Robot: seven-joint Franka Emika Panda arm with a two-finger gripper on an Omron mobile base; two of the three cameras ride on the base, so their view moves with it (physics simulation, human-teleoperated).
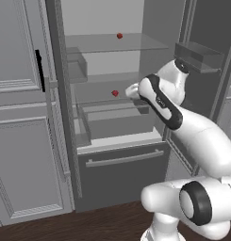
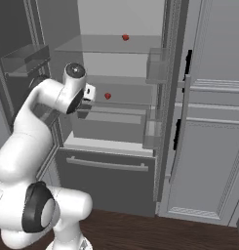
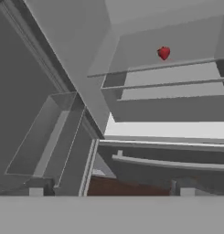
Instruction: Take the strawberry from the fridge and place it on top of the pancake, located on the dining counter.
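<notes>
Fridge [image 1: 121, 169]: dark grey, both upper doors stood swung wide open, pale interior with glass shelves on show; bottom drawer shut, its horizontal bar handle across the front.
Strawberry [image 1: 115, 93]: tiny, bright red, sat on the middle glass shelf, toward the centre, apart from the shelf's front edge.
Strawberry pose: roughly upright in the hand view [image 3: 163, 53], pointed end down.

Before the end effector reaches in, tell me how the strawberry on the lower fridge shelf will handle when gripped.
The strawberry looks tiny and rounded, so it is probably light and may roll along the flat shelf if nudged. Its tapering heart shape could let it slip from the pads. Being a berry, it likely bruises under hard squeezing.
</notes>
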